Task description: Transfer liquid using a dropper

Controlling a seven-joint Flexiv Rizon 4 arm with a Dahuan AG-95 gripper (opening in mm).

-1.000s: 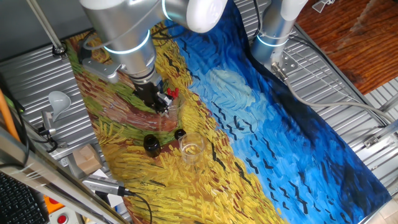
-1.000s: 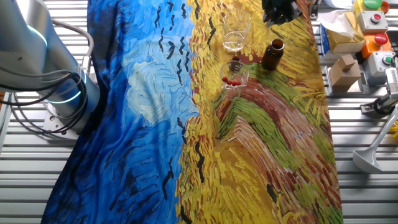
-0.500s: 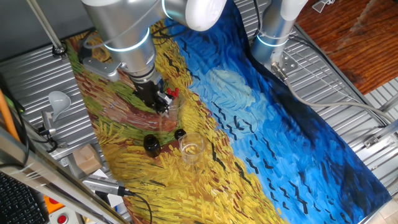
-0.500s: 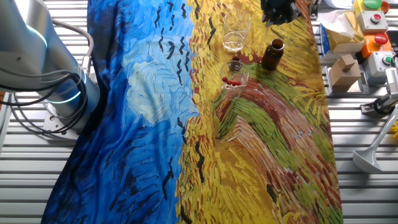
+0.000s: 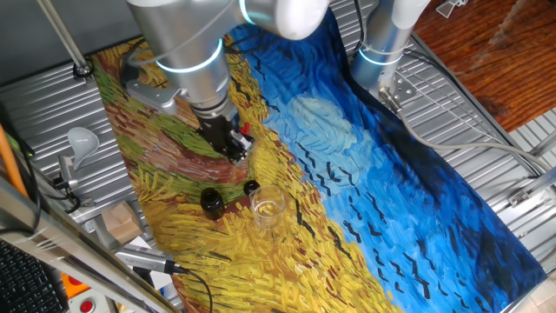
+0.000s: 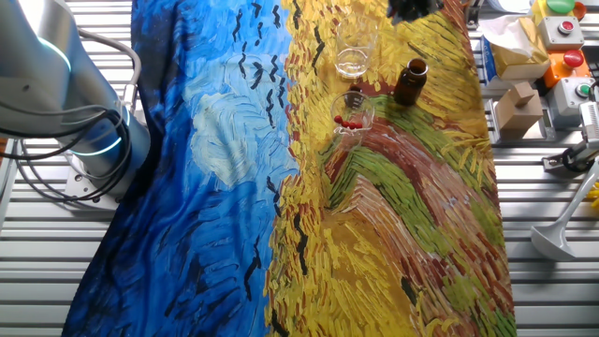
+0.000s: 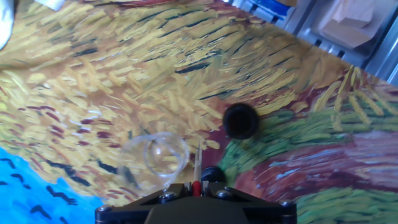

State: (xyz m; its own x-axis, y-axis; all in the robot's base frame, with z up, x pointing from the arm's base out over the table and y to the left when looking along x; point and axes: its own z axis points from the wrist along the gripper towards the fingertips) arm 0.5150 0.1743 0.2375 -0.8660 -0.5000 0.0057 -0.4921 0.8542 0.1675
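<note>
Painted cloth [image 5: 365, 165] covers the desk [image 6: 524, 281], ribbed metal showing along both long sides. Black fingers [image 5: 233, 146] hang above the yellow part, pressed on a dropper [image 7: 198, 169] that points straight down from them in the hand view, its red bulb just visible at the tips; in the other fixed view the fingers [image 6: 410, 7] sit at the top edge. Below the dropper tip lie an empty glass [image 7: 155, 155], a small black cap [image 7: 212, 174] and a brown bottle [image 7: 241, 121], close together; the second glass [image 6: 352, 114] beside them holds more red-bulbed droppers. Open room lies over the blue half of the cloth; boxes [image 6: 520, 103] and buttons [image 6: 565, 28] crowd the desk edge past the bottle. Since a second ago, the arm [image 5: 187, 52] has shifted the fingers sideways towards the blue half; glasses, cap and bottle have not moved.
</note>
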